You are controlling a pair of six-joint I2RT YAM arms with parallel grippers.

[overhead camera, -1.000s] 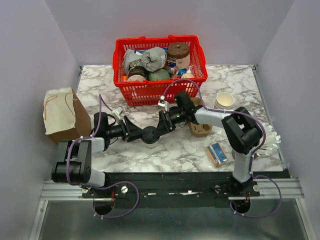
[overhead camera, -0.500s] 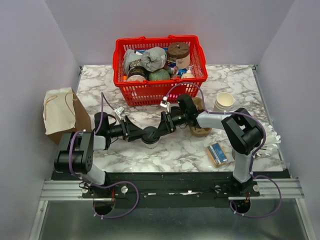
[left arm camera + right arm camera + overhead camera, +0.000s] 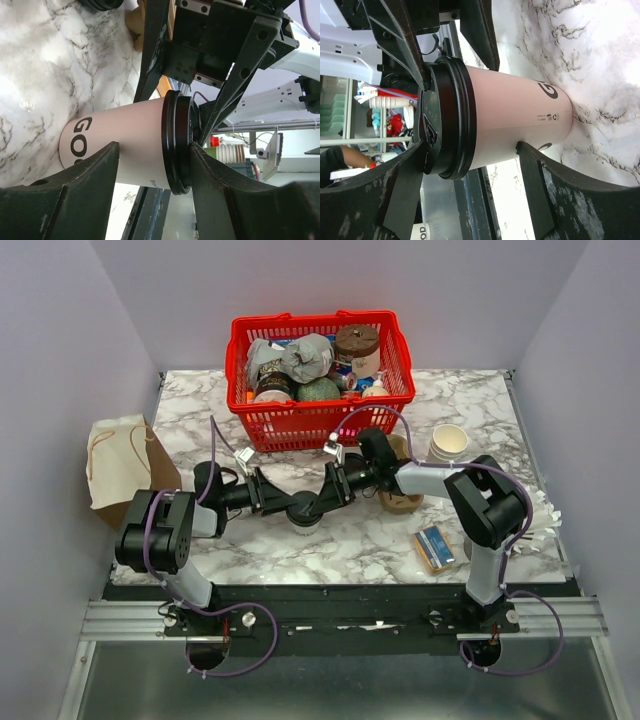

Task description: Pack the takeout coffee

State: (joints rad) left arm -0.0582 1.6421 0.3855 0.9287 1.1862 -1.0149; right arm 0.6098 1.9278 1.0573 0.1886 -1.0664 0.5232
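Wearing a black dome lid, the white, dark-printed takeout coffee (image 3: 515,117) stands upright; left tool (image 3: 154,145) at nine o'clock and right tool (image 3: 470,145) at three gape wide.

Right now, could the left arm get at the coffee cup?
Probably yes: the takeout coffee stands right at the open left fingers, nothing between them; both the left and right fingers crowd its lid.
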